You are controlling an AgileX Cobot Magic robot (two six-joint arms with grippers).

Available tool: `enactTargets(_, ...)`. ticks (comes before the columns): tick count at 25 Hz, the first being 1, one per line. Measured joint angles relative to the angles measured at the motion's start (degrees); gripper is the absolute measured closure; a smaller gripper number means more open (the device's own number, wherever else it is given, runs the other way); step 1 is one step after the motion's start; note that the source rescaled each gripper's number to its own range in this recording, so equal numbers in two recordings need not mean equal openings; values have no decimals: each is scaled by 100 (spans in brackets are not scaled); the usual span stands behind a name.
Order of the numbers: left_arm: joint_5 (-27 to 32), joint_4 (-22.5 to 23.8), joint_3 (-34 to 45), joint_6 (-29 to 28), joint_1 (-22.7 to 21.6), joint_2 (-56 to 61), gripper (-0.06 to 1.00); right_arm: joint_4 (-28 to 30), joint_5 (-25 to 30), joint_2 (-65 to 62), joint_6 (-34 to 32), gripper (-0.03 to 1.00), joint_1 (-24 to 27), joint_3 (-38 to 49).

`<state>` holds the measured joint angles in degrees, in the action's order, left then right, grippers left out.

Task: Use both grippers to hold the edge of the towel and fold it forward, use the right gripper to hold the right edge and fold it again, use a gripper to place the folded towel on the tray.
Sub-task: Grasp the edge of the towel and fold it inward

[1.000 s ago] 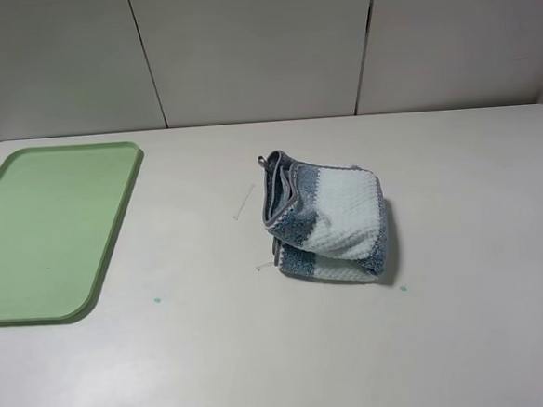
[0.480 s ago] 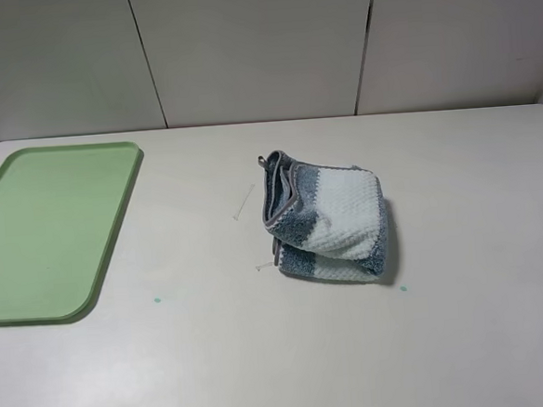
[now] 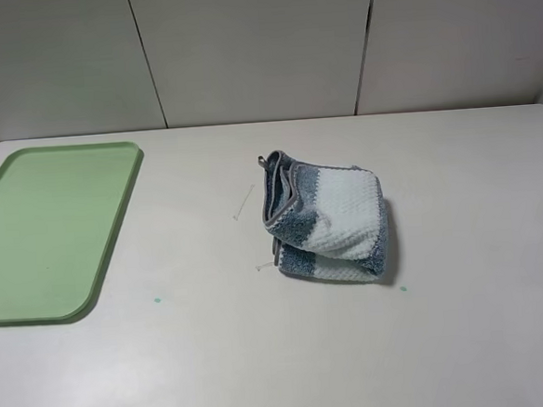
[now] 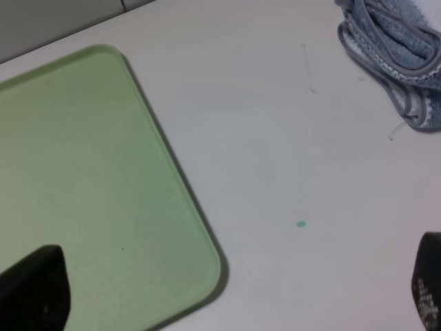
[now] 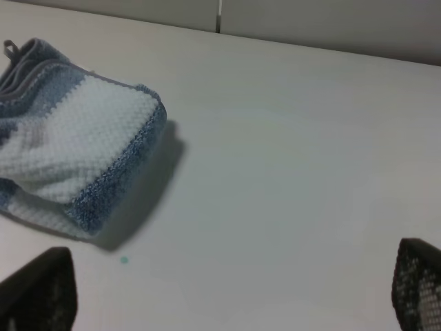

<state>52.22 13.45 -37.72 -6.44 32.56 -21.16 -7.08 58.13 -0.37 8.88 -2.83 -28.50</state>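
**Pale table, panelled wall, a few small marks**

A matte off-white tabletop (image 3: 265, 372) fills most of the high view and meets a pale grey panelled wall (image 3: 251, 46) at its far edge. Two dark vertical seams (image 3: 147, 58) split the wall into three panels. A tiny teal dot (image 3: 156, 300) sits left of centre, and a second teal dot (image 3: 402, 288) right of centre, well apart. A thin pale line mark (image 3: 243, 203) lies slanted farther back, with a short white fleck (image 3: 260, 268) nearer the camera.

Towel (image 3: 338, 219) lies folded in a loose bundle mid-desk (image 3: 467, 339), white and dusty-blue stripes up. Grey hem (image 3: 273, 201) stacks on the side facing the tray. Pale-green tray (image 3: 50, 228) lies flat, well apart.
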Motion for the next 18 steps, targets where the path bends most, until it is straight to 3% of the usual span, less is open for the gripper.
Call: enactTargets(18,0,0,0,0,0,0,-6,-6,0,0,-4,-3,0,0)
